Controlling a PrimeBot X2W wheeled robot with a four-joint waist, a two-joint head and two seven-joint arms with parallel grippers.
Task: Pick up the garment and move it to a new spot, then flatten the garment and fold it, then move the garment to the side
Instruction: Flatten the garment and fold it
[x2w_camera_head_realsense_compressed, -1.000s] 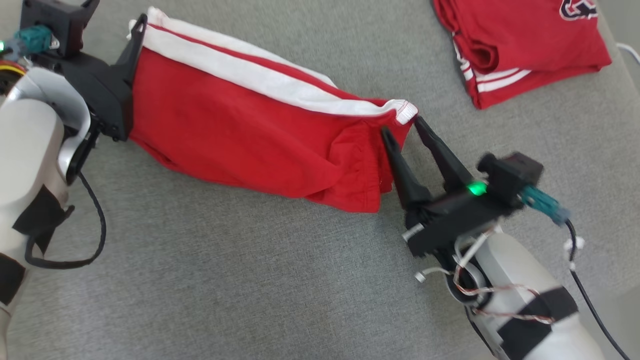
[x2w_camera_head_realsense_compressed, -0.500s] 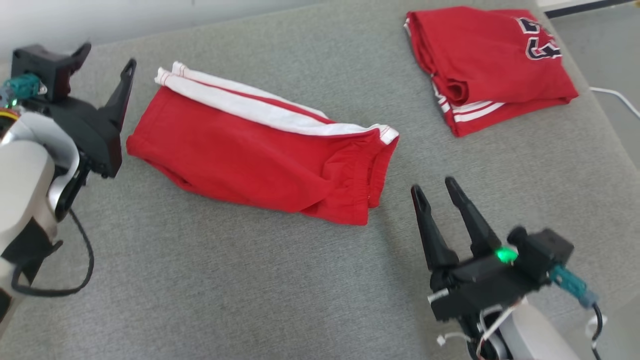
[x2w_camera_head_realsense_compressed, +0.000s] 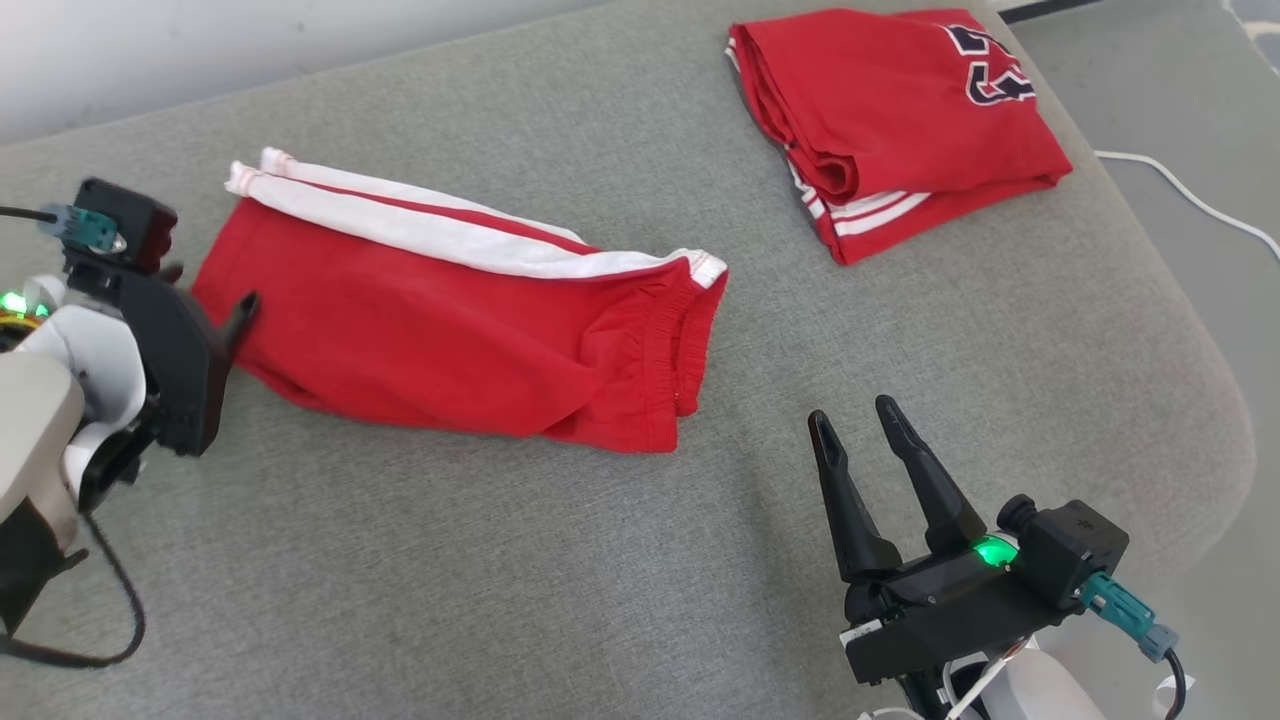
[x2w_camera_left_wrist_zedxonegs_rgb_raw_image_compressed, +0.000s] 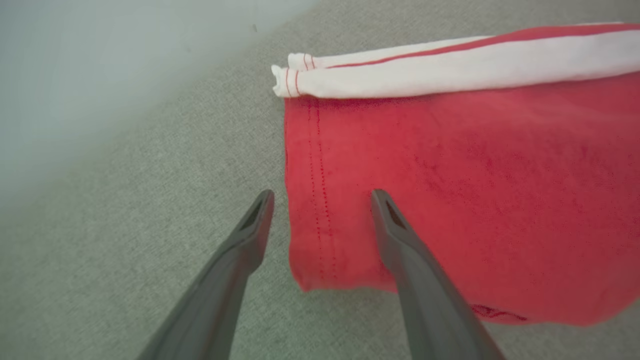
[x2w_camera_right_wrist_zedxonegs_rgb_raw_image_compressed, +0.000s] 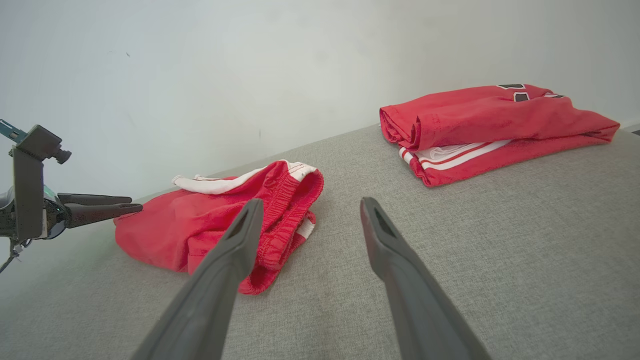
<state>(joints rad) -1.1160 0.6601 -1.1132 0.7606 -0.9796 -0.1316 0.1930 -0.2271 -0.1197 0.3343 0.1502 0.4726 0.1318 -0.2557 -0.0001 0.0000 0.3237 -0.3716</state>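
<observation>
The garment is a pair of red shorts (x2w_camera_head_realsense_compressed: 440, 330) with white side stripes, lying folded lengthwise on the grey cushion (x2w_camera_head_realsense_compressed: 500, 560). Its hem end points left and its elastic waistband (x2w_camera_head_realsense_compressed: 690, 340) points right. My left gripper (x2w_camera_head_realsense_compressed: 208, 290) is open at the hem end. In the left wrist view its fingers straddle the hem (x2w_camera_left_wrist_zedxonegs_rgb_raw_image_compressed: 312, 220) of the shorts (x2w_camera_left_wrist_zedxonegs_rgb_raw_image_compressed: 475, 175) from above, with nothing gripped. My right gripper (x2w_camera_head_realsense_compressed: 855, 412) stands open over bare cushion, well to the right of and nearer than the waistband. The right wrist view shows the shorts (x2w_camera_right_wrist_zedxonegs_rgb_raw_image_compressed: 210, 225) beyond the fingertips (x2w_camera_right_wrist_zedxonegs_rgb_raw_image_compressed: 367, 205).
A second red garment (x2w_camera_head_realsense_compressed: 900, 110), folded with a dark printed number and white stripes, lies at the cushion's far right corner. The cushion's rounded edge (x2w_camera_head_realsense_compressed: 1215, 400) drops off at the right, and a white cable (x2w_camera_head_realsense_compressed: 1185, 195) lies on the floor there. A pale wall (x2w_camera_right_wrist_zedxonegs_rgb_raw_image_compressed: 250, 65) runs along the far side.
Both grippers have left the ends of the shorts and drawn back, the right one farther. The shorts now lie loose on the cushion. The head camera has also shifted.
</observation>
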